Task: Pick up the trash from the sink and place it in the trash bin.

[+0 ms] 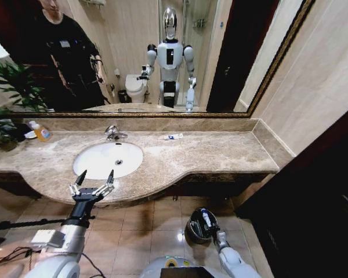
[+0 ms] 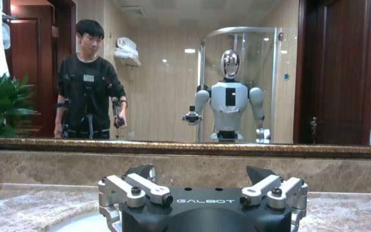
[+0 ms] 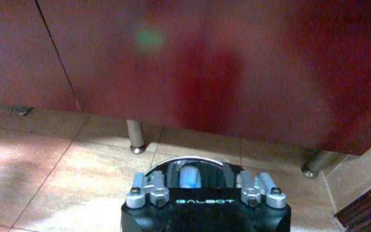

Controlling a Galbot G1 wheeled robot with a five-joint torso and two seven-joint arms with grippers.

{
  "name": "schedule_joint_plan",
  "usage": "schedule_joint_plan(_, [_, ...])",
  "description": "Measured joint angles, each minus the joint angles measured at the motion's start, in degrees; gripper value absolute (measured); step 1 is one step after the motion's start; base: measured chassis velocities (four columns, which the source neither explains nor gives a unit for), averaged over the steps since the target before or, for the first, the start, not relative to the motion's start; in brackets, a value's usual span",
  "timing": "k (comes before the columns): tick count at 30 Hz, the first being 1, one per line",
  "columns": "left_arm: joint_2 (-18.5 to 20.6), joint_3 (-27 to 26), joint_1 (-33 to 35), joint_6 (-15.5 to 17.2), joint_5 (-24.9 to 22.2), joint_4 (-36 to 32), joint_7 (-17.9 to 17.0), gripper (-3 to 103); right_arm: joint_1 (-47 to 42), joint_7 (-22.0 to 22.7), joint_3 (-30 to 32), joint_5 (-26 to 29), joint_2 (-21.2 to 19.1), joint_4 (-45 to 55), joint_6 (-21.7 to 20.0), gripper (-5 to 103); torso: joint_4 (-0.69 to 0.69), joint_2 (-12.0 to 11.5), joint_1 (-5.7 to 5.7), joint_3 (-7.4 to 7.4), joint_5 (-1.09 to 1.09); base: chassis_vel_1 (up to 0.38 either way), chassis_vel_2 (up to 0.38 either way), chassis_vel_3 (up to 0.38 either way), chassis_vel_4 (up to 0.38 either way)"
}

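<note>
Down by the floor, the right gripper (image 1: 206,223) hangs over the trash bin (image 1: 192,231), letting go of a white tube with a blue end (image 3: 189,177). I'd say it should let go only while centred above the shiny rim. The left gripper (image 1: 96,178), fingers spread and empty, hovers at the counter (image 1: 220,153) edge, the sink (image 1: 108,158) just beyond it. Farther off, another small tube (image 1: 174,136) lies near the mirror.

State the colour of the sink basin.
White; the sink shows best in the head view.
</note>
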Motion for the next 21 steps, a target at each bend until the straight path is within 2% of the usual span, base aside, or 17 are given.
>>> schedule_joint_plan(3, [0.00,0.00,0.00,0.00,0.00,0.00,0.00,100,-0.02,0.21,0.04,0.01,-0.19,-0.22,0.42,68,0.00,0.00,0.00,0.00,-0.01,0.000,0.000,0.000,0.000])
schedule_joint_plan(5, [0.00,0.00,0.00,0.00,0.00,0.00,0.00,100,-0.02,0.21,0.05,0.01,-0.22,-0.29,0.50,68,0.00,0.00,0.00,0.00,-0.01,0.000,0.000,0.000,0.000])
schedule_joint_plan(8, [0.00,0.00,0.00,0.00,0.00,0.00,0.00,100,-0.05,0.26,0.12,0.10,-0.37,-0.64,0.96,84,0.00,0.00,0.00,0.00,0.00,0.000,0.000,0.000,0.000])
schedule_joint_plan(9, [0.00,0.00,0.00,0.00,0.00,0.00,0.00,100,-0.05,0.26,0.12,0.10,-0.37,-0.64,0.96,84,0.00,0.00,0.00,0.00,0.00,0.000,0.000,0.000,0.000])
schedule_joint_plan(12, [0.00,0.00,0.00,0.00,0.00,0.00,0.00,100,-0.20,0.26,0.12,0.28,-0.40,-0.68,1.07,98,-0.01,0.00,0.00,0.00,-0.01,0.000,0.000,0.000,0.000])
schedule_joint_plan(21, [0.00,0.00,0.00,0.00,0.00,0.00,0.00,100,-0.21,0.65,0.11,0.30,-0.30,-0.52,1.07,100,0.00,0.00,0.00,0.00,-0.01,0.000,0.000,0.000,0.000])
